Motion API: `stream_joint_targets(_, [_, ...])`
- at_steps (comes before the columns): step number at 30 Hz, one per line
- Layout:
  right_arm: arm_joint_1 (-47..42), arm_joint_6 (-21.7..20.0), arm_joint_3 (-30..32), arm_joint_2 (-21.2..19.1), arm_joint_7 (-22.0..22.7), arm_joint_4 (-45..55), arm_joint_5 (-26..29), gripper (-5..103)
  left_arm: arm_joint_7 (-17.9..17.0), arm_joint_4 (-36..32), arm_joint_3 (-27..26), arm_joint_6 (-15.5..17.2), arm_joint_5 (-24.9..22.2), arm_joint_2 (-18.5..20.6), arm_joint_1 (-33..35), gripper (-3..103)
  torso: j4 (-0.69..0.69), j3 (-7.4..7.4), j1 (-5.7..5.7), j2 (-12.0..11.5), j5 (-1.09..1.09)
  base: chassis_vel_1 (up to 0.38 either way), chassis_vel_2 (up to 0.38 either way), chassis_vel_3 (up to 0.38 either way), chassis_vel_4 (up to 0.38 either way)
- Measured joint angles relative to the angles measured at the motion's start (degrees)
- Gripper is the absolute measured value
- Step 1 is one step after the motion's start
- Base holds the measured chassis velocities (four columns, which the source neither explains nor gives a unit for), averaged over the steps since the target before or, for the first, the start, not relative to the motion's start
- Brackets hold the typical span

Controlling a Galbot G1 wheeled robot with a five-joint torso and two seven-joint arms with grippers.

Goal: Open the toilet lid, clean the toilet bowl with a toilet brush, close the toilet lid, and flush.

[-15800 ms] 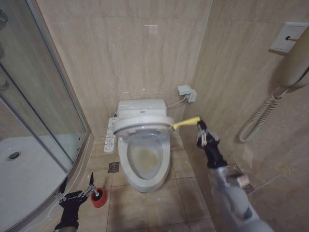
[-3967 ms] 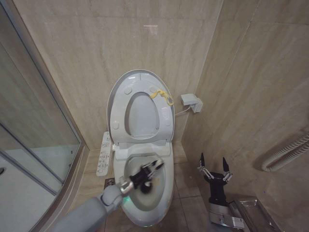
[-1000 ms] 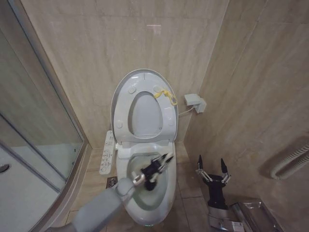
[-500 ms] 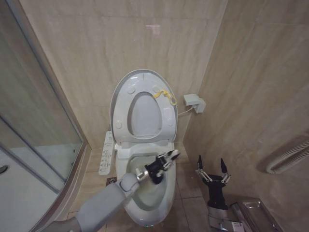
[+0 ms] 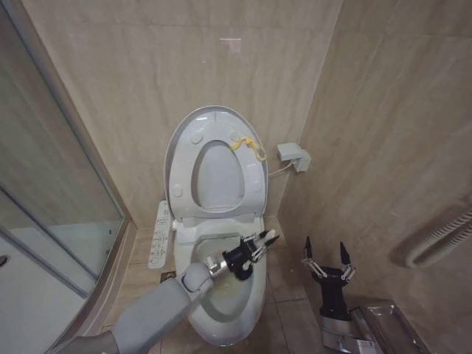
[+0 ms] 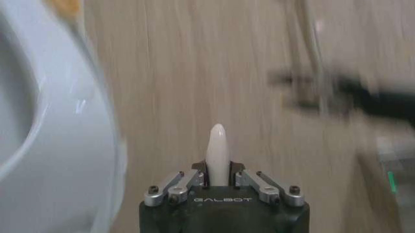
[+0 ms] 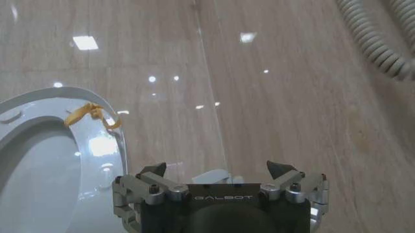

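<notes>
The left gripper point(image 5: 254, 247), clamped on the thin white-handled toilet brush point(image 6: 216, 154), hovers over the stained white ceramic toilet bowl point(image 5: 221, 324); scrubbing well needs firm head contact. The right gripper point(image 5: 326, 254) waits open beside.

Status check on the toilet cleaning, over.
Left gripper shut on brush handle, over the bowl. Right gripper open, parked beside the toilet. Lid up against the wall. Nothing blocking.
</notes>
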Motion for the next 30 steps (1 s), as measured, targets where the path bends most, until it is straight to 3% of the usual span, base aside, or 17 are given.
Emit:
stream_joint_targets(1, [0.00, 0.00, 0.00, 0.00, 0.00, 0.00, 0.00, 100, 0.00, 0.00, 0.00, 0.00, 0.00, 0.00, 0.00, 22, 0.00, 0.00, 0.00, 0.00, 0.00, 0.000, 0.000, 0.000, 0.000])
stream_joint_targets(3, [-0.11, 0.00, -0.51, 0.01, -0.08, 0.19, 0.00, 100, 0.20, 3.51, -0.31, -0.54, 0.53, 0.94, 0.80, 22, 0.13, 0.00, 0.00, 0.00, 0.02, 0.000, 0.000, 0.000, 0.000])
stream_joint_targets(7, [-0.17, -0.01, -0.59, 0.02, -0.18, 0.22, -0.05, 100, -0.31, 1.67, 0.67, 0.05, -0.57, 0.08, -0.31, 22, 0.13, 0.00, 0.00, 0.00, 0.02, 0.045, 0.045, 0.012, 0.017])
stream_joint_targets(9, [-0.21, -0.01, -0.22, 0.02, -0.20, 0.27, -0.08, 100, -0.95, -2.90, 2.27, 0.87, -1.93, -1.28, -2.04, 22, -0.04, -0.01, 0.00, 0.00, -0.02, 0.000, 0.000, 0.000, 0.000])
stream_joint_targets(13, [-0.21, 0.03, -0.09, 0.01, -0.19, 0.23, -0.14, 100, -0.79, -2.46, 3.73, 0.93, -1.60, -0.83, -1.99, 22, -0.05, 0.00, 0.00, 0.00, 0.00, -0.054, -0.035, -0.017, -0.033])
stream_joint_targets(15, [-0.24, 0.06, -0.16, -0.02, -0.21, 0.22, -0.20, 100, -0.56, 0.17, 3.33, 0.25, -0.82, -0.26, -1.11, 22, -0.03, 0.00, 0.00, 0.00, 0.00, 0.000, 0.000, 0.000, 0.000])
stream_joint_targets(16, [-0.22, 0.09, -0.47, -0.02, -0.33, 0.17, -0.27, 100, -0.16, 2.93, 1.96, -0.65, 0.25, 0.52, 0.35, 22, 0.08, 0.01, 0.01, -0.01, 0.01, 0.000, 0.000, 0.000, 0.000])
stream_joint_targets(19, [-0.15, 0.11, -0.77, 0.01, -0.52, 0.05, -0.35, 100, -0.02, 2.37, 0.21, -1.23, 0.83, 1.40, 2.33, 22, 0.14, 0.00, 0.00, 0.00, 0.01, 0.072, 0.027, 0.011, 0.017])
stream_joint_targets(22, [-0.07, 0.13, -0.49, 0.03, -0.55, -0.10, -0.38, 100, -0.40, -2.75, 0.26, -0.60, 0.08, 1.47, 2.46, 22, 0.07, 0.00, 0.00, -0.01, 0.00, 0.017, 0.016, 0.004, 0.015])
stream_joint_targets(24, [-0.04, 0.13, -0.24, 0.02, -0.53, -0.11, -0.38, 100, -0.60, -6.30, 0.51, -0.22, 0.08, 1.83, 2.37, 22, -0.05, -0.01, -0.01, 0.01, -0.01, 0.000, 0.000, 0.000, 0.000])
stream_joint_targets(27, [-0.03, 0.13, -0.29, 0.00, -0.52, -0.11, -0.48, 100, 0.21, -1.90, -0.14, -1.53, 1.60, 3.13, 3.83, 22, -0.04, 0.00, 0.00, 0.00, -0.01, 0.000, 0.000, 0.000, 0.000])
stream_joint_targets(29, [0.03, 0.12, -0.72, -0.01, -0.58, -0.11, -0.57, 100, 0.72, 1.87, -1.09, -2.73, 2.20, 4.51, 5.21, 22, 0.11, 0.00, 0.00, 0.00, 0.00, 0.000, 0.000, 0.000, 0.000])
stream_joint_targets(30, [-0.02, 0.11, -0.85, 0.01, -0.63, -0.11, -0.64, 100, 0.65, 2.25, -1.43, -2.73, 1.95, 4.91, 5.17, 22, 0.10, -0.01, -0.01, 0.00, 0.01, 0.000, 0.000, 0.000, 0.000])
